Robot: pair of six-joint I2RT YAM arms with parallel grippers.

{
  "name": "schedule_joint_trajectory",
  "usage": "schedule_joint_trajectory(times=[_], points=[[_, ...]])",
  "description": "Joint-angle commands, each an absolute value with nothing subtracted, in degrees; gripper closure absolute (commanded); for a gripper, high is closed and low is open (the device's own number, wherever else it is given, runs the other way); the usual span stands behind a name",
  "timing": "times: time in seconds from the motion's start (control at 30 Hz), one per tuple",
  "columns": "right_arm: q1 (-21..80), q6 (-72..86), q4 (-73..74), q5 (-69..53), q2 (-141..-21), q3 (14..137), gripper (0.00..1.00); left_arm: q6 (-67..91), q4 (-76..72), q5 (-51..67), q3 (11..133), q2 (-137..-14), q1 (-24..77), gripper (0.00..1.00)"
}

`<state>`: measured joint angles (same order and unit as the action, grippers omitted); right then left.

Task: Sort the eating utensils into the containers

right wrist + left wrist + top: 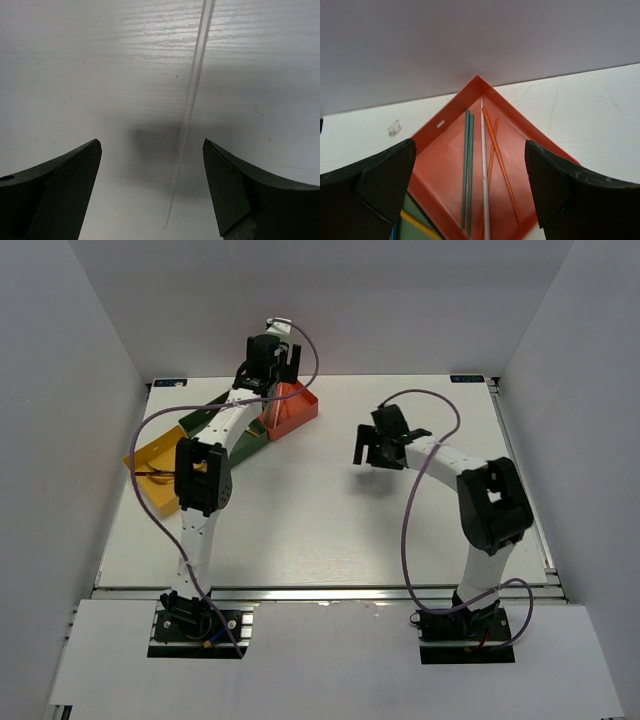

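Observation:
The red-orange container [440, 170] lies under my left gripper [470, 145], which is open and holds nothing. In it lie two teal chopsticks [468, 170], one silver chopstick [484, 190] and two orange chopsticks [501, 165]. In the top view my left gripper [272, 358] hangs over the red-orange container [295, 412] at the back. My right gripper [151, 142] is open above the bare table, and a thin silver chopstick [192, 100] lies between its fingers' lines, untouched. In the top view my right gripper [382, 448] is mid-table, right of centre.
A dark green container [215, 422] and a yellow container [150, 465] sit in a row left of the red-orange one, partly under the left arm. A corner of the green one [412, 212] shows a gold piece. White walls stand behind and at both sides.

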<state>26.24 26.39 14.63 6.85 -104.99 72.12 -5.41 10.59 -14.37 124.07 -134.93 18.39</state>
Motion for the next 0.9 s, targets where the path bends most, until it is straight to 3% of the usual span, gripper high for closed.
schedule_joint_trajectory(times=[0.0, 0.13, 0.33, 0.43, 0.5, 0.77, 0.83, 0.87], points=[[29.26, 27.07, 22.47, 17.47, -110.99, 79.35, 0.14, 3.48, 13.18, -15.30, 120.26, -117.19, 18.19, 0.02], [31.37, 27.86, 26.89, 23.81, -116.54, 85.77, 0.24, 9.66, 12.05, -12.31, 105.94, -102.51, 18.19, 0.02], [30.33, 27.60, 27.25, 21.98, -119.44, 85.88, 0.39, 16.77, 11.25, -9.23, 89.57, -86.51, 18.19, 0.02], [28.92, 27.51, 24.71, 18.83, -118.05, 83.33, 0.47, 18.10, 11.34, -8.26, 85.35, -84.12, 18.19, 0.02], [28.13, 26.90, 23.56, 16.88, -118.47, 82.01, 0.59, 19.77, 11.25, -8.00, 83.94, -82.54, 18.19, 0.02], [24.44, 26.54, 26.80, 17.58, -121.99, 79.90, 0.73, 26.61, 12.04, -5.54, 77.70, -78.75, 18.28, 0.02], [23.65, 25.50, 26.02, 14.26, -121.91, 79.11, 0.86, 30.04, 10.30, -2.48, 74.12, -77.79, 18.28, 0.02], [23.38, 24.97, 25.23, 12.41, -121.64, 78.58, 0.86, 31.28, 9.41, -1.24, 72.61, -77.52, 18.28, 0.02]])
